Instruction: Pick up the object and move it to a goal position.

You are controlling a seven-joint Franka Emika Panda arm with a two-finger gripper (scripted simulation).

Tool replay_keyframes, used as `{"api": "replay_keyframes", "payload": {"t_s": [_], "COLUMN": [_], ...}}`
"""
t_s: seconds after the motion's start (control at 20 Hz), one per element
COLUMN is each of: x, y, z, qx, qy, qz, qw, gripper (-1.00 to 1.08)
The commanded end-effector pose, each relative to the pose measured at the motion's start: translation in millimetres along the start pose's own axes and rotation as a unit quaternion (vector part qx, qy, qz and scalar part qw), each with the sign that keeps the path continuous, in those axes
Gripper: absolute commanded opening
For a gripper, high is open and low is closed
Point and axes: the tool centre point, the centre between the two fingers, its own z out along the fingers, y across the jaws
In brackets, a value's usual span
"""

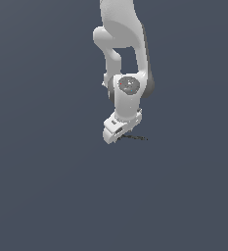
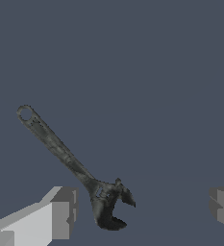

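White arm (image 1: 123, 44) hanging down from the top edge of the exterior view, wrist bent, tool (image 1: 116, 133) low over the flat grey desk (image 1: 47, 186).

Tool spread wide: in the wrist view (image 2: 141, 211), one grey finger pad (image 2: 65, 212) on one side, the other pad (image 2: 222, 207) at the far edge of the picture, broad gap between. Nothing clamped.

Object (image 2: 72, 166) seen plainly in the wrist view: dark adjustable wrench, mottled black and grey. Long thin handle with a round hole at the far end, running on a diagonal away from the tool. Hooked head with an open mouth at the near end. Head lying within the gap between the two pads, closer to the first pad than to the other. Narrow strip of desk visible between head and that pad; no contact with either. Handle reaching out well beyond the pads.

In the exterior view, object (image 1: 135, 138) only a thin dark sliver flat on the desk, poking out from under the tool toward the exterior view's right. Near end hidden behind the white tool body. Too small there for any detail.

Height of the pads above the desk not readable from either view. Object lying flat, not lifted. Desk surface uniform dark grey-blue throughout.
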Motion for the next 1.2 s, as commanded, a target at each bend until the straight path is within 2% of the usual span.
{"api": "replay_keyframes", "payload": {"t_s": [0.0,0.25,0.6,0.9,1.15], "x": [-0.3,-1.1,-2.5,-3.5,-3.9], "y": [-7.7,-23.5,-44.1,-55.8,-60.8], "z": [5.6,16.1,28.2,34.3,36.8], "qx": [-0.001,-0.002,-0.004,-0.004,-0.004], "qy": [0.001,0.003,0.007,0.010,0.011], "qz": [-0.044,-0.130,-0.235,-0.292,-0.315], "qw": [0.9990,0.9915,0.9719,0.9564,0.9489], "gripper": [1.00,1.00,1.00,1.00,1.00]}}
